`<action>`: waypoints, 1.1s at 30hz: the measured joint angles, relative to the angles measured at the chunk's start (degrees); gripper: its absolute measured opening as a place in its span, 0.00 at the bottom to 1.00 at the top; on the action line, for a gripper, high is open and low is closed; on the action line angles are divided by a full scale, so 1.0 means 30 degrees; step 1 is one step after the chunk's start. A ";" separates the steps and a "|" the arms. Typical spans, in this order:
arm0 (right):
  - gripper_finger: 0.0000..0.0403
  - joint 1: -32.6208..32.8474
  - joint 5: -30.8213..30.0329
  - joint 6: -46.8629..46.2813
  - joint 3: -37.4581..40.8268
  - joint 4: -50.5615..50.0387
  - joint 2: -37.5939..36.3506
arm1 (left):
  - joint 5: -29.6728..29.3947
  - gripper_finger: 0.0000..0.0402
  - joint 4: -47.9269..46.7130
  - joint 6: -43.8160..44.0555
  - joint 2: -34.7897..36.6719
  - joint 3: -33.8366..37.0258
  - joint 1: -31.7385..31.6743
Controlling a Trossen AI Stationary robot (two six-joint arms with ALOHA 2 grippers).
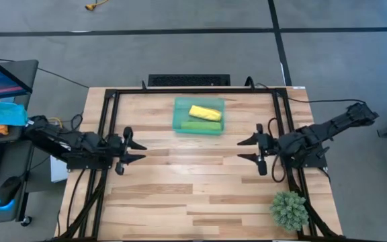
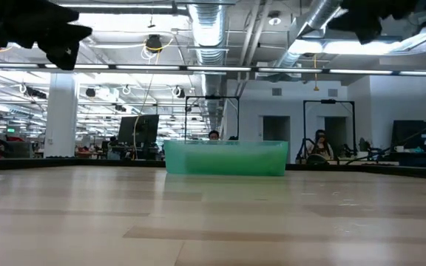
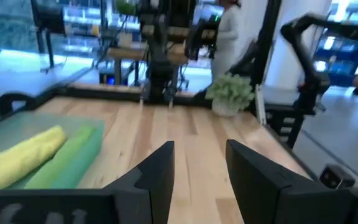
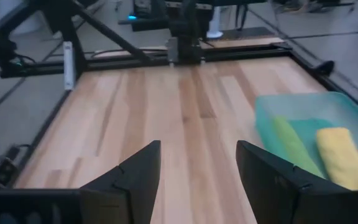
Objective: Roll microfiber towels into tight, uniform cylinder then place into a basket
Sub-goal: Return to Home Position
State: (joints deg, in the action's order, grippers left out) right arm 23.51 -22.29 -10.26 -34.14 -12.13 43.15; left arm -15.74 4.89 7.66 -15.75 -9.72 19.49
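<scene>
We rest our left gripper (image 1: 144, 150) at nine and right gripper (image 1: 241, 150) at three, spread and empty, since the yellow towel roll (image 1: 205, 112) and lime towel roll (image 1: 201, 126) fill the teal plastic basket (image 1: 180, 113).

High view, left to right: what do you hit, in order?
blue cloth → left gripper, open → basket holding the yellow towel and green towel, both rolled → right gripper, open → plant
</scene>
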 joint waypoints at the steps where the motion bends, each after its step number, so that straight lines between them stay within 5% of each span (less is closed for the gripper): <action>1: 0.57 0.0106 -0.0439 0.0010 0.0405 0.0220 -0.0205 | 0.0006 0.34 0.0331 -0.0116 0.0234 0.0182 0.0102; 8: 0.57 0.0814 -0.3431 0.0058 0.2669 0.1233 -0.2221 | 0.1291 0.34 0.1799 -0.0933 0.2339 0.0600 0.0694; 22: 0.57 0.1740 -0.3597 0.0116 0.8057 0.6193 -0.6066 | 0.0148 0.34 0.2723 -0.1968 0.3949 0.3011 0.0764; 28: 0.57 0.0534 -0.3590 0.1799 1.0536 0.9385 -0.7633 | -0.0443 0.34 0.2986 -0.4030 0.3940 0.3011 0.0756; 33: 0.57 -0.1743 -0.3590 0.2578 1.0882 0.8326 -0.9842 | -0.1819 0.34 0.2992 -0.5869 0.3933 0.2983 0.0561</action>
State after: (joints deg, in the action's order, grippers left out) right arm 18.28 -33.06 -2.52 -1.50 12.84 13.62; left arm -21.20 13.87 -9.95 -3.95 -0.77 21.17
